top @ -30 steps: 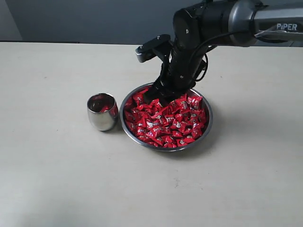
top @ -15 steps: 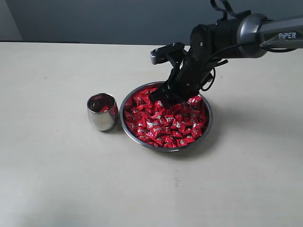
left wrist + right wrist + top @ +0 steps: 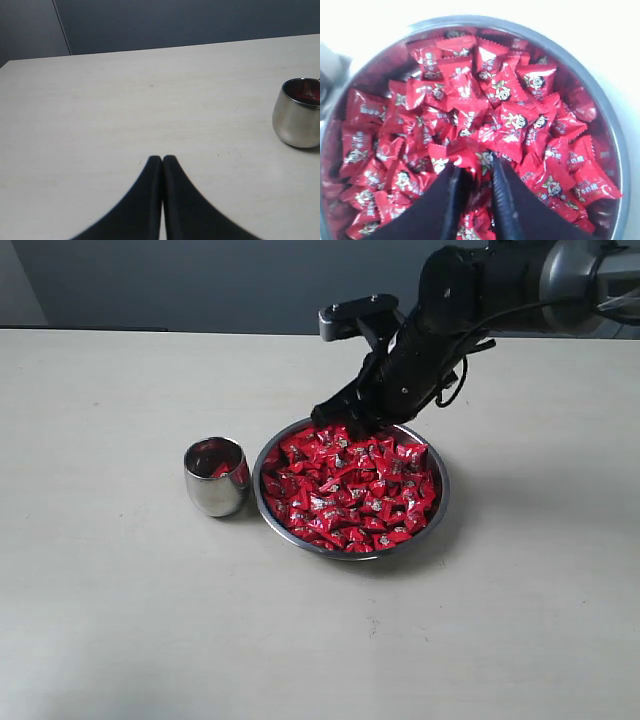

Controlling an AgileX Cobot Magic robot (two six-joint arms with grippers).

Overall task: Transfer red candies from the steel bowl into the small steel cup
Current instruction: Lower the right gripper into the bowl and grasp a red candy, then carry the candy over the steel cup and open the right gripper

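Your right gripper (image 3: 340, 423) is hanging over the far edge of the steel bowl (image 3: 440, 505), just above the heap, with its arm reaching in from the right of the exterior view. In the right wrist view the two black fingers (image 3: 451, 197) are sitting close together with only a narrow gap. They are pinching a red candy (image 3: 481, 160) at their tips, though the grip itself is partly hidden by the fingers. The red candies (image 3: 350, 490) are filling the bowl almost to its rim, piled loosely on one another, and their shiny wrappers are showing small pale and dark marks.

The small steel cup (image 3: 216, 476) is standing upright on the table (image 3: 120, 620) just beside the bowl, on its left in the exterior view. You cannot tell whether the two are touching. Something red is showing inside the cup, and the bowl's red is reflecting in its mirrored side.

Your left gripper (image 3: 162, 159) is staying out of the exterior view. Its wrist camera is showing both dark fingers pressed together tip to tip, holding nothing, over bare pale tabletop. From that camera you are seeing the cup near the frame's edge, well apart from those fingertips.
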